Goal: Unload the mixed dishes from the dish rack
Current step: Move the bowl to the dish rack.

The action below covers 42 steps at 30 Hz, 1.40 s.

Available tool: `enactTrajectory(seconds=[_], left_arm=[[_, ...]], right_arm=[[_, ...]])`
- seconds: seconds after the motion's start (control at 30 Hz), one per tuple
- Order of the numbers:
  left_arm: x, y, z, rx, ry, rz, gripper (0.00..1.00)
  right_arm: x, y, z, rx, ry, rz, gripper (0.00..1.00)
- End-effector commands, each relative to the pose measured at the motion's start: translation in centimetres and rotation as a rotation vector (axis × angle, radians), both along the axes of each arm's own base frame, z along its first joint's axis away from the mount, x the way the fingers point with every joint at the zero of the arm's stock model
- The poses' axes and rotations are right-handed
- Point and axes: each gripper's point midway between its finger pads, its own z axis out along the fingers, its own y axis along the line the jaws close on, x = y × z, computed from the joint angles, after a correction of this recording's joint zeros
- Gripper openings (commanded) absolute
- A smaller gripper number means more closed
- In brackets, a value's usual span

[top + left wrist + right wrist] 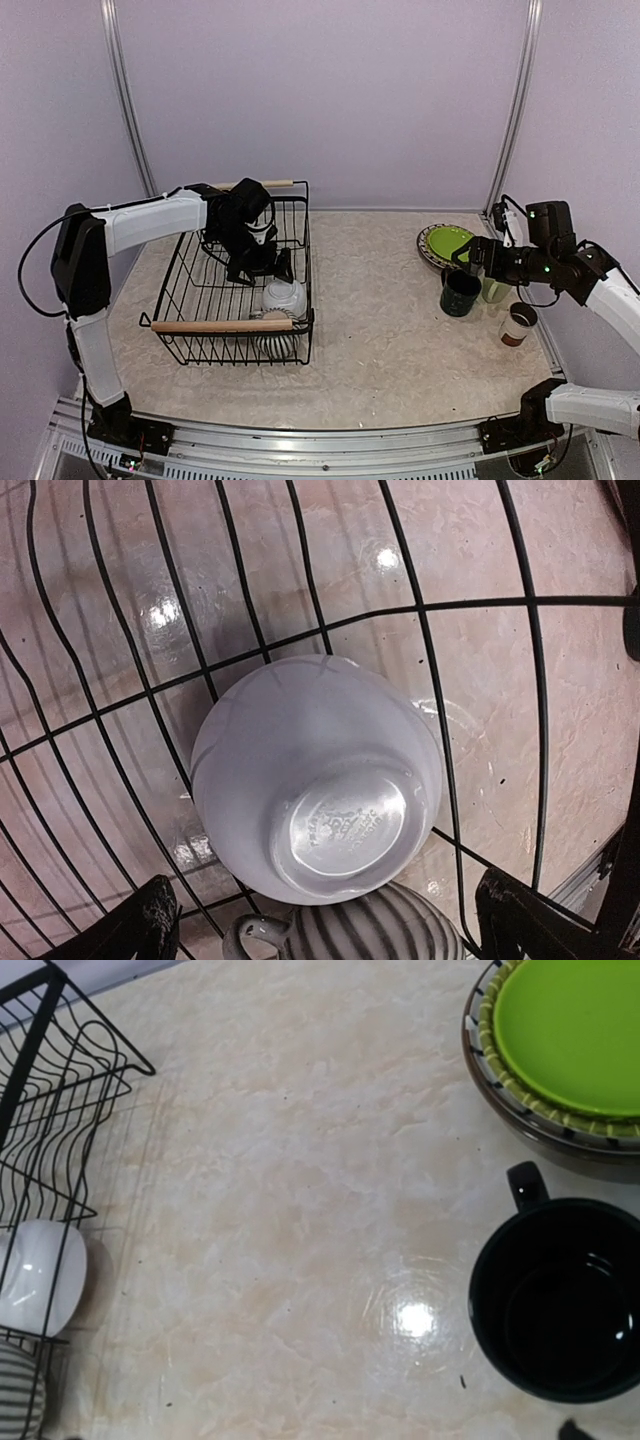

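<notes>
The black wire dish rack [190,300] with wooden handles stands at the left. It holds an upturned white bowl [285,297] and a striped mug [275,338] by its near right corner. My left gripper [255,262] is open inside the rack, just behind the bowl. In the left wrist view its fingers [150,925] stand wide on either side of the bowl [315,780] and striped mug [375,930]. My right gripper [468,255] hovers open and empty over the dark teal mug [460,292]. The lime-green plate [447,242] lies on the striped plate [480,1060].
A pale green mug [493,290] and a small white cup [518,325] stand right of the dark mug [560,1310]. The right wrist view shows the rack's corner [60,1090] at the left and bare marbled table [300,1210] between rack and dishes.
</notes>
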Motion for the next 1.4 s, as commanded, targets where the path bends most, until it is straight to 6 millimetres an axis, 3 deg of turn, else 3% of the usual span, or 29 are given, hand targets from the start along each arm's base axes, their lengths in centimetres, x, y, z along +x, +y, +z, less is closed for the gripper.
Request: enactTrajectory(seconds=[0.0, 0.2, 0.43, 0.73, 0.97, 1.17, 1.37], left_arm=[[1.4, -0.7, -1.5, 0.015, -0.022, -0.007, 0.99], [1.5, -0.1, -3.9, 0.078, 0.004, 0.013, 0.99], [2.8, 3.4, -5.1, 0.17, 0.011, 0.127, 0.96], [2.3, 7.4, -3.6, 0.126, 0.025, 0.225, 0.84], [2.6, 7.1, -3.4, 0.061, 0.046, 0.232, 0.78], [2.6, 6.2, -4.0, 0.025, 0.07, 0.214, 0.96], [2.1, 6.2, -5.4, 0.048, 0.108, 0.206, 0.93]], right_arm=[[0.1, -0.3, 0.3, 0.011, 0.007, -0.025, 1.0], [0.3, -0.4, 0.3, -0.005, 0.006, -0.021, 1.0], [0.8, -0.1, 0.2, -0.018, 0.007, -0.008, 1.0], [1.6, 0.2, -0.1, -0.027, 0.009, 0.007, 1.0], [2.0, 0.7, -0.6, -0.024, 0.022, 0.023, 1.0], [1.9, 0.6, -0.5, -0.02, 0.021, 0.018, 1.0], [1.8, 0.4, -0.7, -0.032, 0.027, 0.012, 1.0]])
